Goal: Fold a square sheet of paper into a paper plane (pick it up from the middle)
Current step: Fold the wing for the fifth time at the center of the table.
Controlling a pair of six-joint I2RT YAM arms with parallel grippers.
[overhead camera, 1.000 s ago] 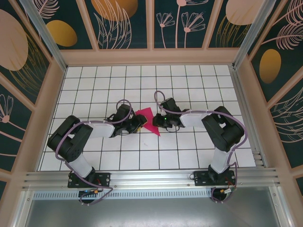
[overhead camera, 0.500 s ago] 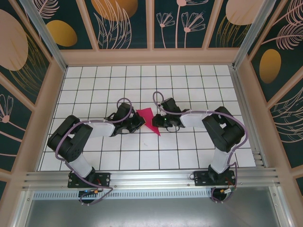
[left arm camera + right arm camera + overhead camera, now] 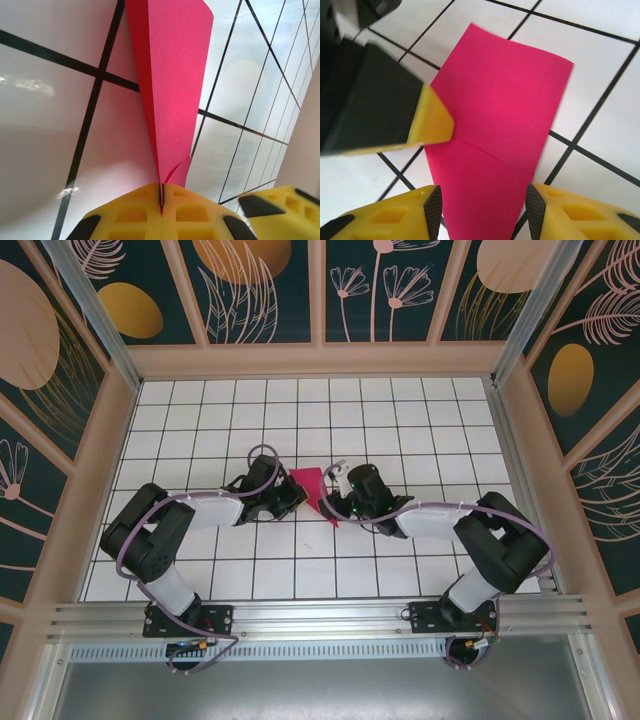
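Closest to me, my left gripper (image 3: 161, 207) has its yellow pads pressed flat together on an edge of the sheet of paper (image 3: 172, 75). The pink rises straight out of the seam between them, and a small flap curls beside the pinch. My right gripper (image 3: 482, 212) stands spread, one pad on either side of the sheet's narrower near end. I cannot tell whether either pad touches the paper.

The sheet sits in the middle of the tiled table (image 3: 200, 410), between my two wrists. It is folded into a narrower, tapering shape, and the right wrist view shows a crease line running across it.

I judge it to weigh almost nothing and to be limp wherever it is a single layer. It should be stiffer along the folds, where layers are doubled. The tiles look glossy, so I expect it to skate rather than stay put if I push it. Any hard squeeze or sideways drag would leave a crease I do not want, or tear it at the pinch.

The best place for my right pads is across the doubled layers at the near end, close to the fold line — not out on a loose corner. A gentle close should be enough.

Beyond the sheet the white grid runs on to the patterned back wall (image 3: 280, 300).
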